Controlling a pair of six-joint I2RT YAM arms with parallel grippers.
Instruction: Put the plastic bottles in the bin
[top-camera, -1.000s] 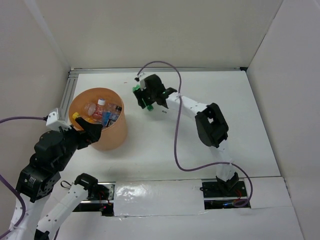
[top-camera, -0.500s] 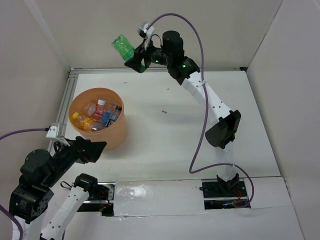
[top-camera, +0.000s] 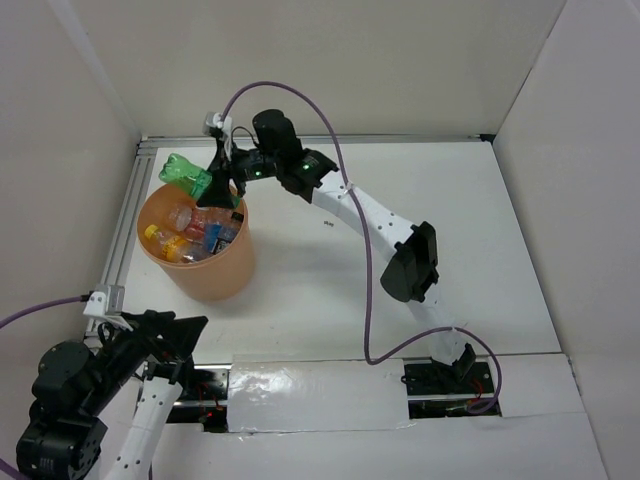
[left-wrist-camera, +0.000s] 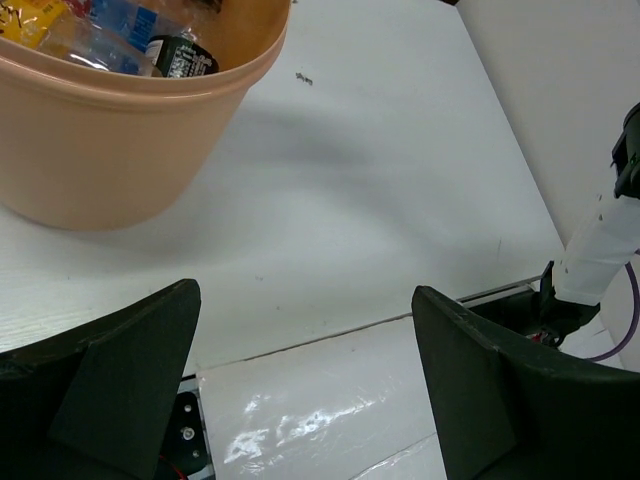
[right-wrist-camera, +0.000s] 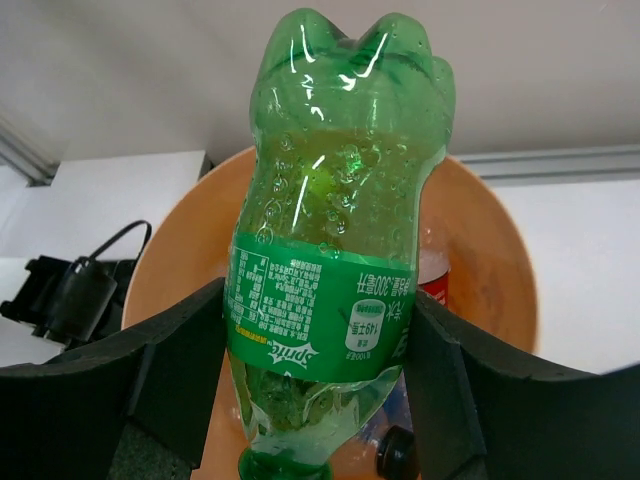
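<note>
Your right hand (top-camera: 218, 184) now hangs at the far rim of the round orange plastic bucket (top-camera: 215, 280); half a sec ago it was up high by the back wall, well off the bucket, so the arm has swung down and left w/ its load. That hand is clenched on the green plastic soda bottle (top-camera: 186, 176), jaws across the label band. The wrist view shows the bottle (right-wrist-camera: 335, 250) base-away and neck-toward the camera, w/ the bucket's rim (right-wrist-camera: 490, 240) and opening behind it.

The bottle isn't in yet; it's held in the air, apart from the rim. From above it sits over the far-left edge, base poking out past the rim outline, though that may be just the camera angle.

Your left hand (top-camera: 168, 333) has pulled back to the near-left corner; a sec ago it was right at the bucket's near edge. It's spread wide and empty (left-wrist-camera: 310, 385), bucket wall (left-wrist-camera: 100, 150) ahead of it.

Several clear plastic bottles w/ blue and red labels (top-camera: 195, 228) lie piled inside already; I see none loose on the white table (top-camera: 480, 250). So this looks like the last one, approx one release from done. I'd bring it further over the opening first; let go here and it might clip the rim.
</note>
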